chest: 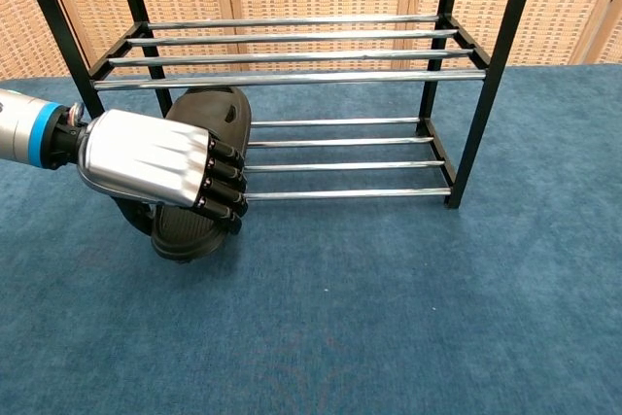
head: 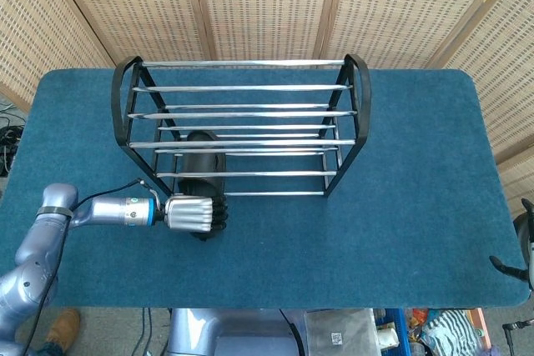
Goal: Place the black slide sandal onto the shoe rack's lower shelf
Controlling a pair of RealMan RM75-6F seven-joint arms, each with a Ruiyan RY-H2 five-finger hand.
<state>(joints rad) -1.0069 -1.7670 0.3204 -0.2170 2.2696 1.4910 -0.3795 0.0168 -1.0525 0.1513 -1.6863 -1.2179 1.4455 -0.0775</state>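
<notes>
The left hand [chest: 160,162] has its fingers curled tight around the heel end of the black slide sandal [chest: 207,121]. It grips the near end so that the toe end can go in first. The toe already pokes in over the lower shelf [chest: 335,157] on the left side of the shoe rack [head: 242,122], under the top bars. The heel end hangs out at the near edge, just above the blue table [head: 400,231]. It looks like the shoe needs one more push toward the far side, and then the hand can let go.

The right hand [head: 519,263] is far off at the right edge of the table. Only a small bit of it shows, but it is open.

The sandal is smooth, dark and rounded, like soft rubber, with a wide strap over the top. The rack has thin, shiny metal bars and black side frames that curve at the top. The bars have gaps between them, so the shoe must lie flat across them. The table cover looks soft and fuzzy, like carpet. The hand has a shiny silver back and black fingers.
</notes>
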